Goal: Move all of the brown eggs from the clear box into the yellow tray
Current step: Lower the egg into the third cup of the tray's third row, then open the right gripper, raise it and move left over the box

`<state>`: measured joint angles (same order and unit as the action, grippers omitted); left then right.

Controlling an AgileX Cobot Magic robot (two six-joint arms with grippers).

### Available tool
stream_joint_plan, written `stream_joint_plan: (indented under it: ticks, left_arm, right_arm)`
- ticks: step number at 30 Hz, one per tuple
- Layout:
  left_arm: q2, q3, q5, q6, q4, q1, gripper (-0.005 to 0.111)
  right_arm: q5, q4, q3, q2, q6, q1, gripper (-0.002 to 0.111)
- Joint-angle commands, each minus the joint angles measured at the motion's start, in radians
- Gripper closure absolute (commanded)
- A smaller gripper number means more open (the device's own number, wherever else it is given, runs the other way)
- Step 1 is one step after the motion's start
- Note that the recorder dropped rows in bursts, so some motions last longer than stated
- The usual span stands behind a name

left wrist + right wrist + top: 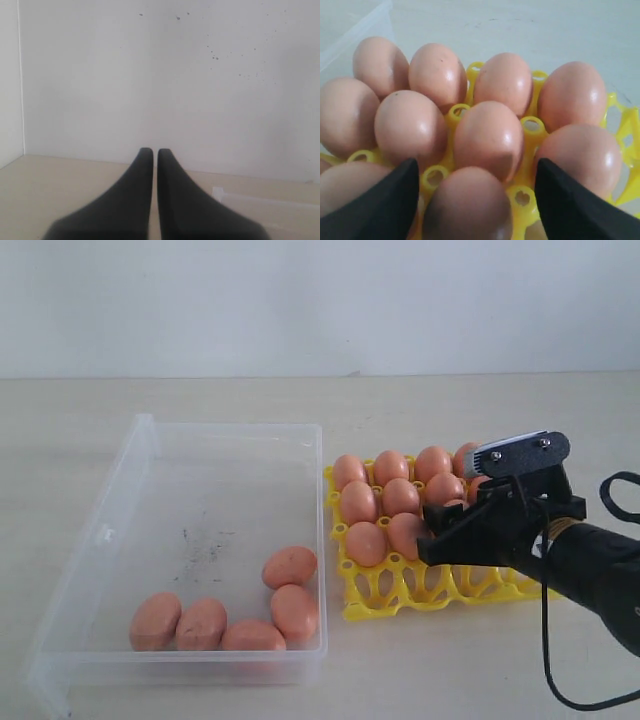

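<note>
Exterior view: beige desk (500, 410), white wall (320, 300) behind; clear box (100, 540) toward left edge, five brown eggs (295, 612) inside; yellow tray (400, 585) rightward, part-filled; right gripper (476, 162) spread wide astride tray egg. Left wrist view: left gripper (152, 150) pinched together, empty.

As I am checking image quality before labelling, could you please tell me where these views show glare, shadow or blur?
Exterior view: soft, even light, only faint shadows under the brown eggs in the clear box. Right wrist view: white glare spots on eggs in the yellow tray, and the right gripper is blurred. Left wrist view: the left gripper looks soft-edged.
</note>
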<state>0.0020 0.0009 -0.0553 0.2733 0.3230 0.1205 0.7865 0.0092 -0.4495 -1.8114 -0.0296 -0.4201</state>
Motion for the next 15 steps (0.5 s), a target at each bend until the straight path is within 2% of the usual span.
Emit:
stream_joint_plan:
  ticks: [1, 8, 9, 11, 13, 15]
  left_arm:
    - [-0.002, -0.001, 0.003, 0.005, -0.004, -0.001, 0.103]
    - [-0.002, -0.001, 0.003, 0.005, -0.004, -0.001, 0.103]
    - [-0.002, -0.001, 0.003, 0.005, -0.004, -0.001, 0.103]
    - [-0.002, -0.001, 0.003, 0.005, -0.004, -0.001, 0.103]
    - [-0.002, -0.001, 0.003, 0.005, -0.004, -0.001, 0.103]
    - [-0.002, -0.001, 0.003, 0.005, -0.004, -0.001, 0.103]
  right_arm:
    - [-0.057, -0.009, 0.001, 0.109, -0.006, 0.004, 0.048]
    - [-0.129, -0.019, 0.001, 0.286, -0.028, 0.001, 0.050]
    - [-0.142, -0.033, 0.001, 0.302, -0.042, 0.001, 0.056]
    - [-0.166, -0.059, -0.006, 0.316, -0.065, 0.001, 0.074]
    - [-0.231, -0.118, -0.035, 0.321, -0.069, 0.001, 0.107]
    - [-0.373, -0.213, -0.086, 0.321, -0.104, 0.001, 0.107]
